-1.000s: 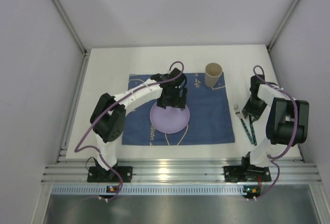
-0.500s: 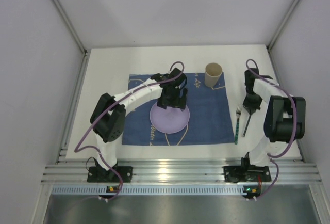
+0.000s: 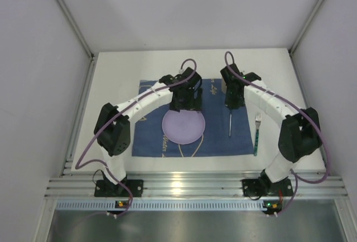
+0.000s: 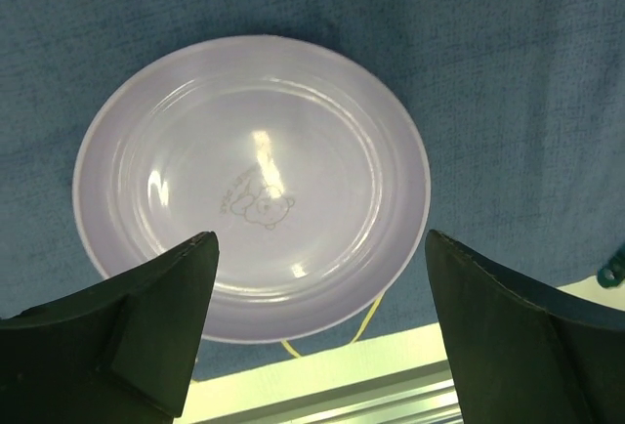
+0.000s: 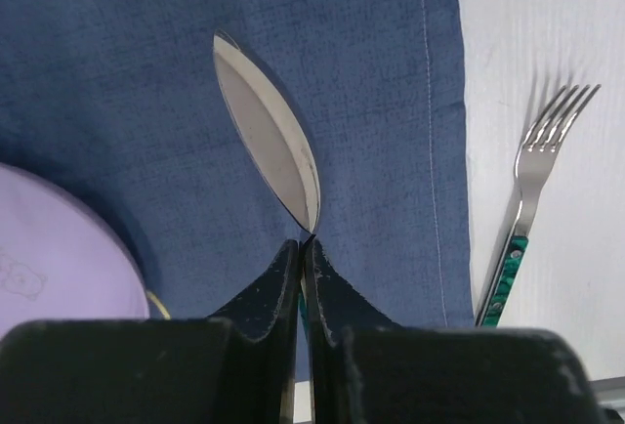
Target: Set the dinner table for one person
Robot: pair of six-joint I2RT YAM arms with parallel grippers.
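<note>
A lilac plate (image 3: 183, 127) lies on the blue placemat (image 3: 223, 136), which lies on the white dinner table (image 3: 122, 69). My left gripper (image 3: 185, 105) hovers open and empty over the plate's far side; in the left wrist view the plate (image 4: 252, 185) shows between the spread fingers (image 4: 156, 317). My right gripper (image 3: 231, 101) is shut on a spoon (image 3: 230, 125) and holds it over the mat, right of the plate. The spoon's bowl sticks out past the closed fingertips (image 5: 305, 240). A green-handled fork (image 3: 256, 133) lies on the table just right of the mat.
A tan cup at the mat's far right is mostly hidden behind my right arm. The fork (image 5: 532, 180) lies at a slant to the mat's right edge. An aluminium rail (image 3: 195, 186) runs along the near edge. Grey walls enclose the table on three sides.
My right arm has swung left from the table's right side, carrying the spoon over the placemat beside the plate. The fork stays on the table. My left gripper has lifted slightly back from the plate.
</note>
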